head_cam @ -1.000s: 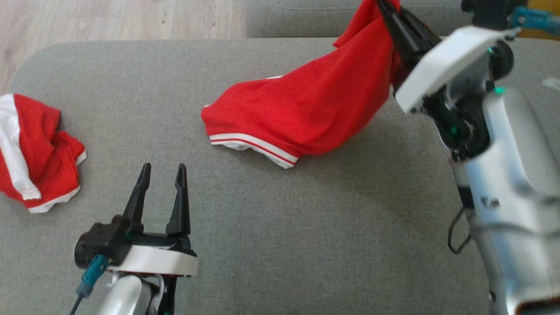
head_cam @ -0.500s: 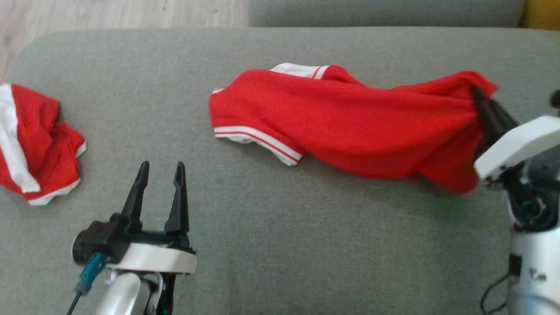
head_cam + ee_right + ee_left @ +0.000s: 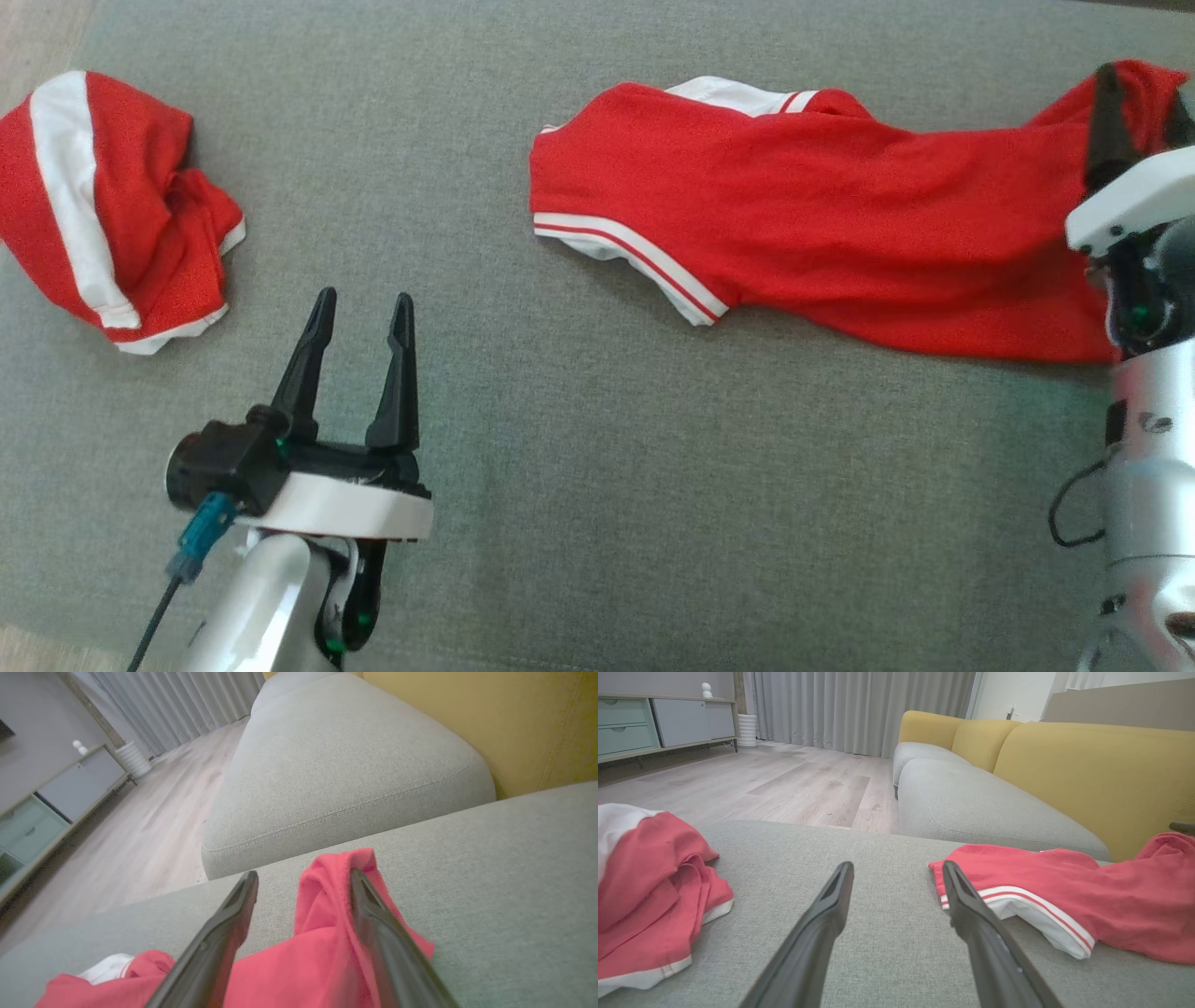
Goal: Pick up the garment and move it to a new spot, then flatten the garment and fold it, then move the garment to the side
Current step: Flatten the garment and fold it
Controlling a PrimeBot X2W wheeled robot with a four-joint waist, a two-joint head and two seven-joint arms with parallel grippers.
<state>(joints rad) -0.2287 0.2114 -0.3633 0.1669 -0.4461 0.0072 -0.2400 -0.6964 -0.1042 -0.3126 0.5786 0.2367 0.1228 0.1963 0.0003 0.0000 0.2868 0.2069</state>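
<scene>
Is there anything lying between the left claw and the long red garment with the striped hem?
Nothing visible. Only bare grey cushion lies between the left claw and the striped hem of the long red garment. The crumpled red garment sits on the claw's other side, out of that path.

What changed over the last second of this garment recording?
The right gripper lowered the raised end of the red garment rightward onto the cushion, then opened its fingers, letting go; a fold stands between them. The head camera shifted too. The left gripper stayed open and idle, the crumpled garment unmoved.
</scene>
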